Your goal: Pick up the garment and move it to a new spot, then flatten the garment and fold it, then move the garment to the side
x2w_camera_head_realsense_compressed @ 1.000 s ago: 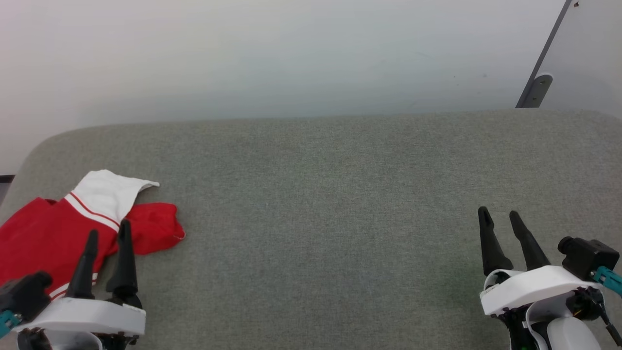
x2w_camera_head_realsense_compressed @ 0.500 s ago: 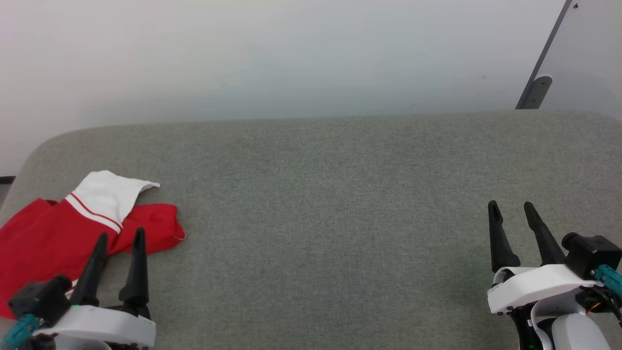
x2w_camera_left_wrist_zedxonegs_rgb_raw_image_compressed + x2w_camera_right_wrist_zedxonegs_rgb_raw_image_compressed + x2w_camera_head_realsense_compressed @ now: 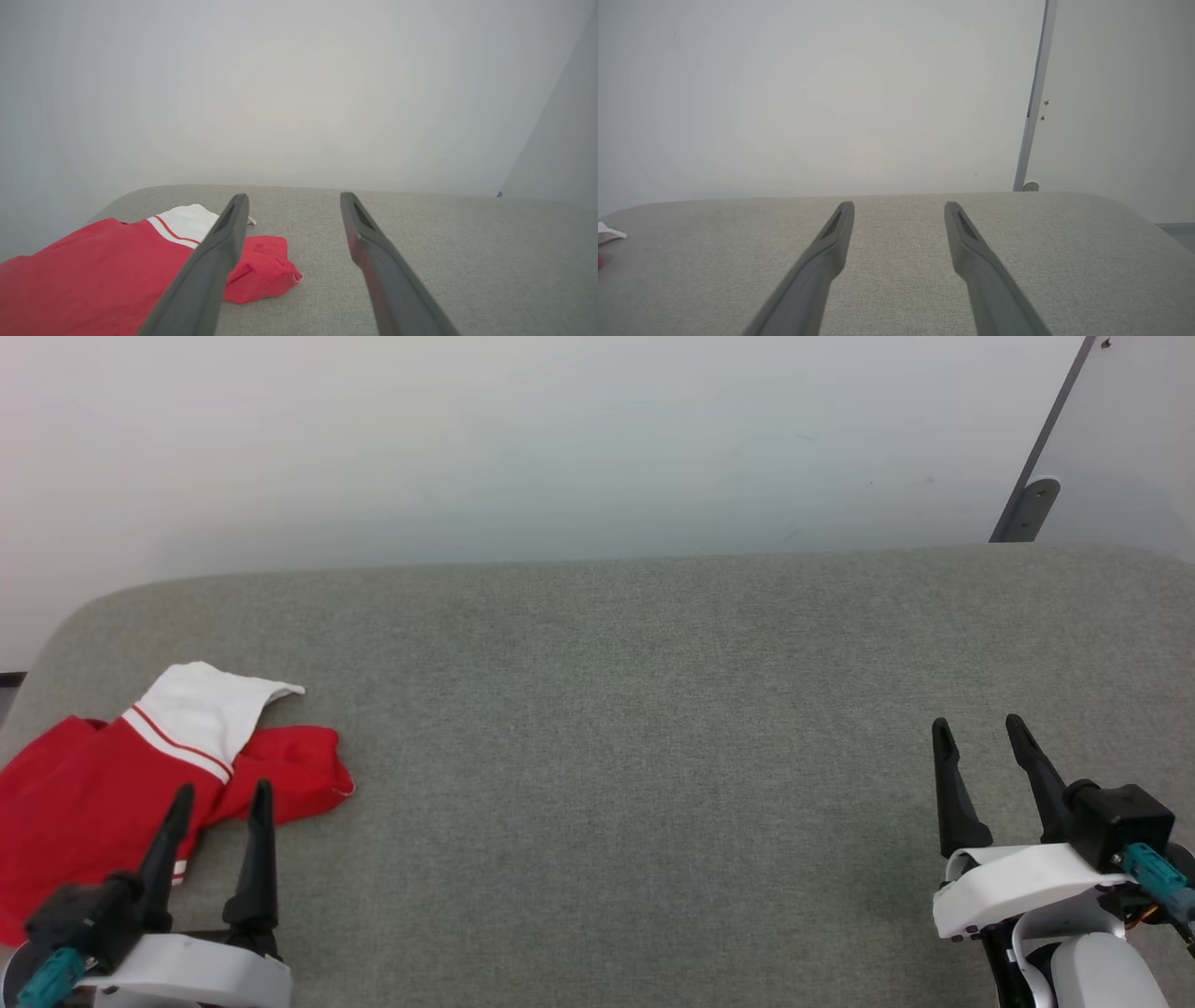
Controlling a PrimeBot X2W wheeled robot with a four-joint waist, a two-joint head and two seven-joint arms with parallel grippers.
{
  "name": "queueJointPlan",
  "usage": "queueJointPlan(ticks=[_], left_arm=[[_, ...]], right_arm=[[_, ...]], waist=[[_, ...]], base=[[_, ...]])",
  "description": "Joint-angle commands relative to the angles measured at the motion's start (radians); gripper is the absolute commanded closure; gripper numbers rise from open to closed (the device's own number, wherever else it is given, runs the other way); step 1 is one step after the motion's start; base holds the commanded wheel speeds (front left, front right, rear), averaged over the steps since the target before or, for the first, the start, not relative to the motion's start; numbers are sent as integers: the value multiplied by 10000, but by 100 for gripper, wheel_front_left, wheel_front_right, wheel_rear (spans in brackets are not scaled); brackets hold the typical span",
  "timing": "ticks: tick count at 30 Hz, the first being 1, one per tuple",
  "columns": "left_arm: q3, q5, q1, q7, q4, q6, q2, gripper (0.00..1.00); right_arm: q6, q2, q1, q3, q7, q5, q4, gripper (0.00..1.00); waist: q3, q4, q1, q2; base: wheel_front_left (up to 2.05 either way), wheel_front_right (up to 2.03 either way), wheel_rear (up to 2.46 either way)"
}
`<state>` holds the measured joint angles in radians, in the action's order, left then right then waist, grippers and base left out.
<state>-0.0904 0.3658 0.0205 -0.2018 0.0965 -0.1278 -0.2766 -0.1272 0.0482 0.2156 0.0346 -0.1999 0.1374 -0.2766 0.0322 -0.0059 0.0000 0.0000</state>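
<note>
garment (image 3: 84, 793) crumpled at left end of desk (image 3: 607, 709) | left claw (image 3: 222, 787) spread, empty, close by it | right claw (image 3: 976, 721) spread, empty, well apart | wall (image 3: 560, 448) behind

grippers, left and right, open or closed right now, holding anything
left gripper: open, holding nothing
right gripper: open, holding nothing

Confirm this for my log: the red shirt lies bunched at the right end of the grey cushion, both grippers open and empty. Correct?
No: the head view shows the red shirt at the left end of the grey cushion, not the right. The left gripper and right gripper are indeed open and empty.
</note>
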Motion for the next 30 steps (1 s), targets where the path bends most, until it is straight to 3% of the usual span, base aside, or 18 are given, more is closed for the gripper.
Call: queueJointPlan(ticks=[1, 30], left_arm=[[-19, -197, 10, -58, -82, -38, -84, 0], [168, -1142, -99, -622, 404, -42, -543, 0]], right_arm=[[-38, 27, 234, 20, -95, -291, 27, 0], [-31, 29, 425, 484, -652, -1347, 58, 0]], waist=[[1, -3, 0, 0], [132, 21, 0, 0]], base=[[0, 0, 0], [0, 0, 0]])
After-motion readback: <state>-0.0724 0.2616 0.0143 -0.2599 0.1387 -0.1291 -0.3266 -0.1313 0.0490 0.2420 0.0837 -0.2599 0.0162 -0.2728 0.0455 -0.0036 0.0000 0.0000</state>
